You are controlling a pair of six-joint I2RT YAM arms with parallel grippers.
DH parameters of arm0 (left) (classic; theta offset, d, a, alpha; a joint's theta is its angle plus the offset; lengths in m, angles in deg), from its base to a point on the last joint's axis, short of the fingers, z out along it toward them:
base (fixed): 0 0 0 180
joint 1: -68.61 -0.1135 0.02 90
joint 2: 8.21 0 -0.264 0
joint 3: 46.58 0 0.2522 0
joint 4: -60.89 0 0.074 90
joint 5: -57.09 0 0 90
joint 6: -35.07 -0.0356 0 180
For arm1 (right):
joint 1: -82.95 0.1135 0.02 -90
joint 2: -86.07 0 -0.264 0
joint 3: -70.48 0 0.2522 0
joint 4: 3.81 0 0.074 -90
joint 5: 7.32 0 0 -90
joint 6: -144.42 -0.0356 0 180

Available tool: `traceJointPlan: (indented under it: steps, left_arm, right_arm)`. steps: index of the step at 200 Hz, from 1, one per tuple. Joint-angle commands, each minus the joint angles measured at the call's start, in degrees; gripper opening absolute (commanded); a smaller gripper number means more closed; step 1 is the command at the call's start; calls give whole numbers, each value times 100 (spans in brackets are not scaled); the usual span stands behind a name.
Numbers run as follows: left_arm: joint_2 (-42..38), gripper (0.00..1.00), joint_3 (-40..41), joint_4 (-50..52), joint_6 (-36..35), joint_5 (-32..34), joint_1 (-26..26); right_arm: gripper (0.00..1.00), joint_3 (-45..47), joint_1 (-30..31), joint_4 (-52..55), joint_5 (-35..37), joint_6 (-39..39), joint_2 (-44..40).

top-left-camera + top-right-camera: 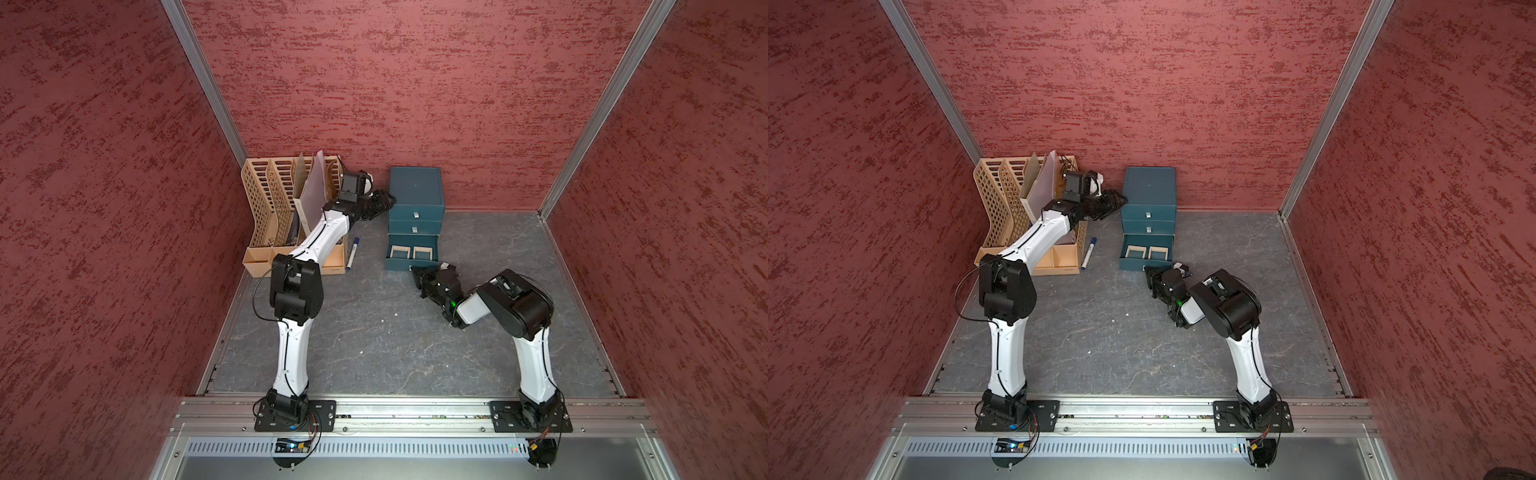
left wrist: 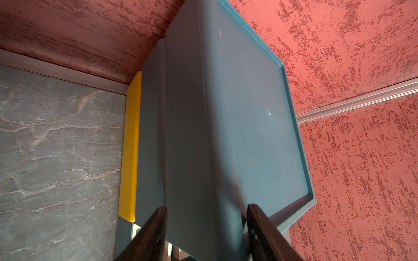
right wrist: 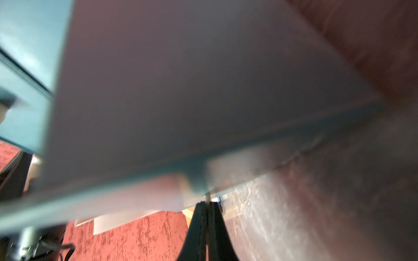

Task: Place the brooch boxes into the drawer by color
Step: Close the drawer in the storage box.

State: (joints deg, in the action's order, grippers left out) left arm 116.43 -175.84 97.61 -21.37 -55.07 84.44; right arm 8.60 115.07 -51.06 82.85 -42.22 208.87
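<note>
Red mottled walls (image 1: 415,83) close in a grey veined worktop (image 1: 374,332), and the teal drawer chest (image 1: 417,187) stands against the back wall. The chest's two upper drawers sit closed. The bottom drawer (image 1: 411,264) stands pulled out in front of the chest, as both top views show. Inside it lie one pinkish-beige brooch box (image 1: 400,252) and a second brooch box (image 1: 423,252), flat, side by side and nearly touching.

The right tool (image 1: 415,272) sits just in front of the bottom drawer's front wall. In the right wrist view its jaws are together (image 3: 207,203), pinched on a thin pale pull (image 3: 207,197) at that drawer's front; the view is blurred.

The left tool (image 1: 388,198) is at the chest's upper corner on the side of the tan file rack (image 1: 274,199). In the left wrist view its jaws stand apart (image 2: 207,206) with an edge of the chest between them. I cannot tell whether they press on it.

A blue-capped marker pen (image 1: 352,253) lies on the worktop between the rack and the chest, clear of the chest.
</note>
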Motion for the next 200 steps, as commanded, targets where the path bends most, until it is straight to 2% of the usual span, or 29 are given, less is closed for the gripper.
traceJointPlan:
  steps: [1,200]
  left_arm:
    - [196,59,-47,268,-127,-28,60]
    - [24,58,159,247,-152,0,78]
  right_arm:
    - [0,-280,-105,125,207,-87,139]
    - [0,-1917,-584,1167,98,-129,822]
